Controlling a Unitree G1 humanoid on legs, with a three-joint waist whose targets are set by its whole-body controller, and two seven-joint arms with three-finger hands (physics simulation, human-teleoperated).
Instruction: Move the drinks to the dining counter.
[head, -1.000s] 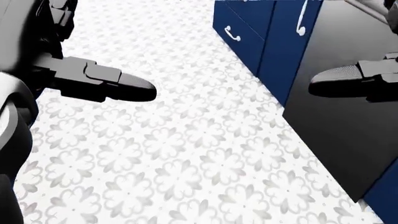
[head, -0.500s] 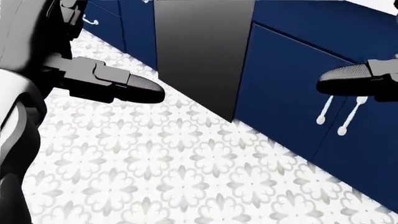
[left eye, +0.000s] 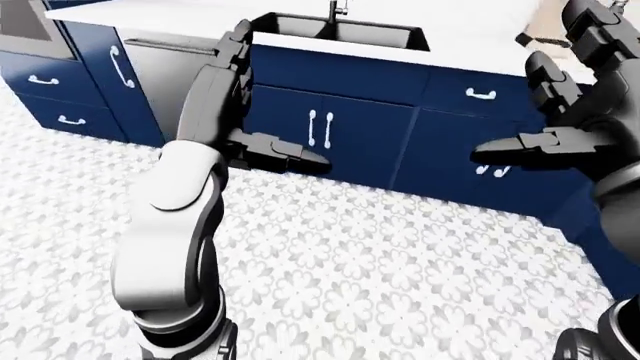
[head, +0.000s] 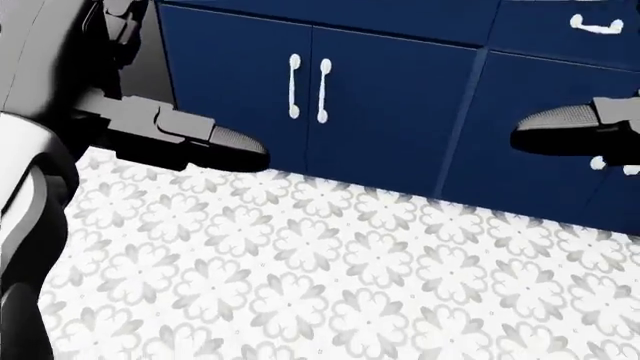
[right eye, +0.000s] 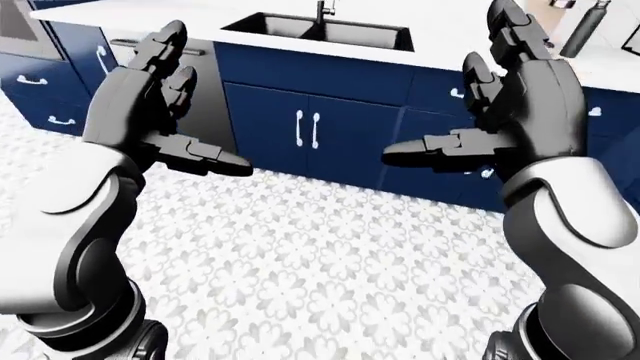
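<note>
A dark slim bottle stands on the white counter at the top right of the right-eye view; only this drink shows clearly. My left hand is raised at the left, fingers spread, open and empty. My right hand is raised at the right, also open and empty, well short of the counter. In the head view much of the left hand and its white forearm show, and the right thumb. Neither hand touches anything.
Navy cabinets with white handles run under the counter. A black sink with a faucet is set in it. A steel dishwasher front is to the left. Patterned grey-white floor tiles lie between me and the cabinets.
The whole picture has shifted: the camera has turned, the dark appliance panel slid out to the left and a two-door navy cabinet now faces me. Both hands keep their pose.
</note>
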